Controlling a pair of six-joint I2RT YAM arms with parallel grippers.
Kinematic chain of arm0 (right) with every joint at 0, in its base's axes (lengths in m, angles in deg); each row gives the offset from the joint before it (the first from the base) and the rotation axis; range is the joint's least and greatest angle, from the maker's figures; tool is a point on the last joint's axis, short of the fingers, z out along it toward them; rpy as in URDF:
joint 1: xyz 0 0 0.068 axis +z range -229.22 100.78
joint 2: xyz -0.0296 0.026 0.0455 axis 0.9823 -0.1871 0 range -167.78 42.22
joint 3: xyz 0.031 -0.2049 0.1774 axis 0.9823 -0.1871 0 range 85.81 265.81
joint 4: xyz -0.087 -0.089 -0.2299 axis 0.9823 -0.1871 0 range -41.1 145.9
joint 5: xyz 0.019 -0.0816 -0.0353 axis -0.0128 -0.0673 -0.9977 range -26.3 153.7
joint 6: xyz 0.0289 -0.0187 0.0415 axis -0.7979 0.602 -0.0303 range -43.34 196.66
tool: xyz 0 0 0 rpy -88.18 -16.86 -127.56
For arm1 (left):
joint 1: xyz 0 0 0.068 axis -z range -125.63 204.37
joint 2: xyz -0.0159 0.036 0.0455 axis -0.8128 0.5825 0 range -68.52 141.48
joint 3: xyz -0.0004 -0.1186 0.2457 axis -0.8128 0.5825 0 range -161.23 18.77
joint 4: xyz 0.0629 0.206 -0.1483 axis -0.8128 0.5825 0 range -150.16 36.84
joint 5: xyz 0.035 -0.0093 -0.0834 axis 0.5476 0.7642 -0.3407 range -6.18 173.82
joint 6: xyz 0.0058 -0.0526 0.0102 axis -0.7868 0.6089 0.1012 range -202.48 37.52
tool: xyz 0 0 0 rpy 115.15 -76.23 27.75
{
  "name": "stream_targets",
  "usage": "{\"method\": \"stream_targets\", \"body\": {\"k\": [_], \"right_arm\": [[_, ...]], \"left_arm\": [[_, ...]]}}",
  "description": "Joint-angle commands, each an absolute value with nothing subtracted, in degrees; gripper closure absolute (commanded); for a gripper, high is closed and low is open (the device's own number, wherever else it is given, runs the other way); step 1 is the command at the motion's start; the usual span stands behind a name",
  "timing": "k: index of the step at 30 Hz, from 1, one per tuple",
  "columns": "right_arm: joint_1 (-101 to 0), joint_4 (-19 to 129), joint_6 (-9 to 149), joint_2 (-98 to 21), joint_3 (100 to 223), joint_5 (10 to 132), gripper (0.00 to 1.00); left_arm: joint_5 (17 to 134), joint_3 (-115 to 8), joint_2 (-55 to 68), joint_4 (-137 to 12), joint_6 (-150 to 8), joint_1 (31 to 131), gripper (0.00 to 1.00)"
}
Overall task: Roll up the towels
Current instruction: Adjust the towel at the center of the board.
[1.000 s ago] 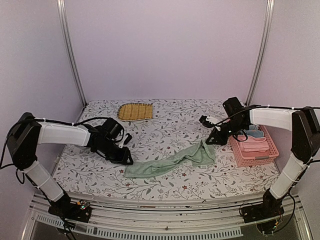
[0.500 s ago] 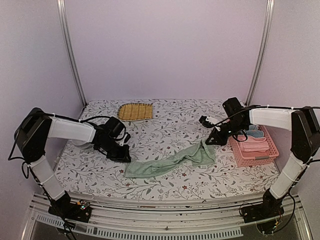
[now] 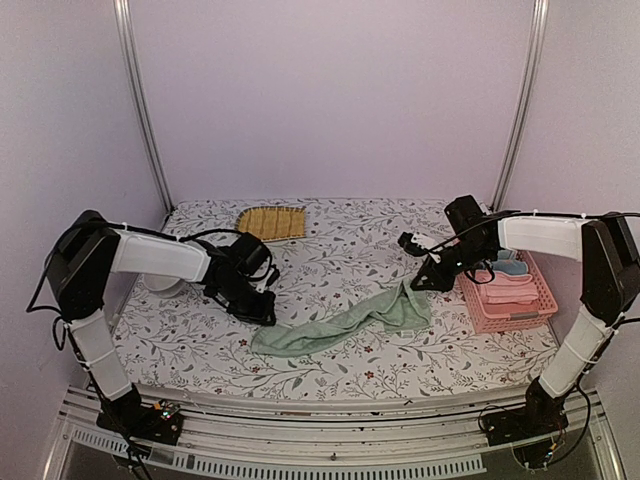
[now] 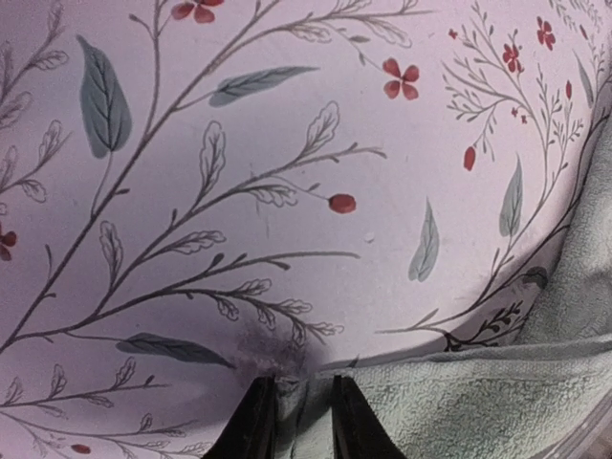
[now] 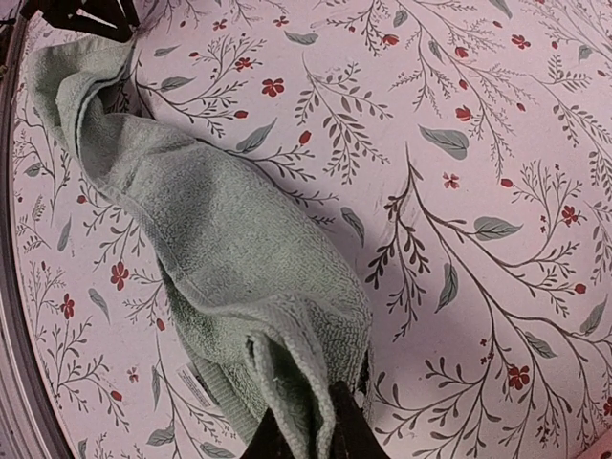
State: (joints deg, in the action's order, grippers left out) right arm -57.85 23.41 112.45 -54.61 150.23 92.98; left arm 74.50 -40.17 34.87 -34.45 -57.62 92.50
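Two claws are working one green towel [image 5: 220, 249]: the right claw [image 5: 304, 426] is pinching its bunched corner, the left claw [image 4: 298, 406] is straddling the opposite edge, grip unclear. The towel is lying twisted across the table [image 3: 330, 250]. Pulling now risks stretching it ropelike, or the left edge slipping free.

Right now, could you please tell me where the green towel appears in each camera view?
Top external: green towel lies stretched across the table's front centre.
Left wrist: the towel fills the bottom right corner.
Right wrist: the towel runs from upper left to bottom centre.
Shared landmark: the floral tablecloth beneath it in every view.
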Motion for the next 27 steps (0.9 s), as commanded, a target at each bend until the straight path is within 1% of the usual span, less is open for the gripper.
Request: {"method": "stream_targets", "body": {"k": [1,6,7,9,12,18,21,23,27], "right_arm": [[-57.77,23.59,112.34,-55.15,149.75,94.31,0.86],[-57.78,23.66,112.13,-55.73,150.15,94.15,0.86],[-57.84,23.56,111.95,-55.91,150.45,94.12,0.87],[-57.97,23.28,111.61,-56.4,151.41,93.49,0.88],[-59.26,22.18,110.99,-57.31,154.57,92.54,0.92],[-66.29,17.97,109.18,-59.6,170.72,94.85,0.96],[-68.18,14.53,108.06,-59.25,179.01,99.51,0.97],[-68.27,15.35,108.15,-56.78,178.71,102.31,0.97],[-68.23,18.04,108.85,-52.3,168.49,104.86,0.97]], "left_arm": [[75.68,-39.88,38.03,-31.16,-58.39,93.31,0.82],[77.43,-39.83,36.62,-31.16,-59.03,92.91,0.99],[77.61,-39.92,36.0,-31.16,-59.26,92.49,1.0],[77.91,-40.11,34.19,-31.27,-59.59,91.19,1.0],[76.66,-40.38,29.38,-33.25,-61.2,88.19,1.0],[75.94,-45.75,18.97,-38.85,-65.53,81.65,1.0],[74.55,-47.74,14.05,-42.37,-68.41,81.1,1.0],[72.33,-47.17,11.85,-42.85,-69.95,81.1,1.0],[64.79,-39.67,8.35,-43.57,-68.58,81.45,1.0]]}}
